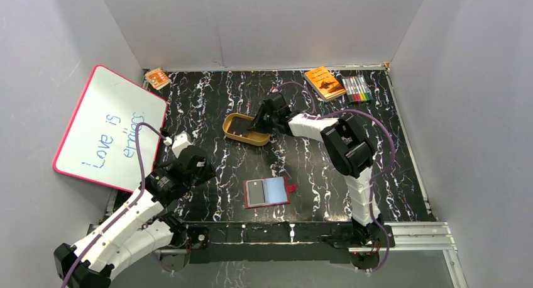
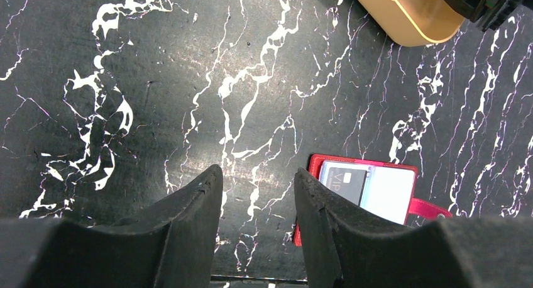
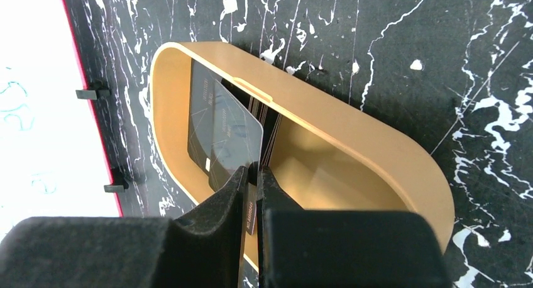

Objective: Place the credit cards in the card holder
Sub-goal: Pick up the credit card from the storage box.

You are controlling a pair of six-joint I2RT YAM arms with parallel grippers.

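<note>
The red card holder [image 1: 267, 192] lies open near the table's front middle, with one black card [image 1: 254, 190] in its left pocket; it also shows in the left wrist view [image 2: 383, 188]. My left gripper [image 2: 258, 175] is open and empty just left of the holder. My right gripper [image 3: 254, 170] is over the tan oval dish [image 1: 246, 129] and is shut on the edge of a black credit card [image 3: 229, 127], which stands on edge inside the dish [image 3: 352, 127]. Another dark card lies in the dish behind it.
A whiteboard [image 1: 113, 127] leans at the left. An orange booklet [image 1: 324, 82] and a pack of markers [image 1: 356, 88] lie at the back right. A small orange box [image 1: 157, 78] sits at the back left.
</note>
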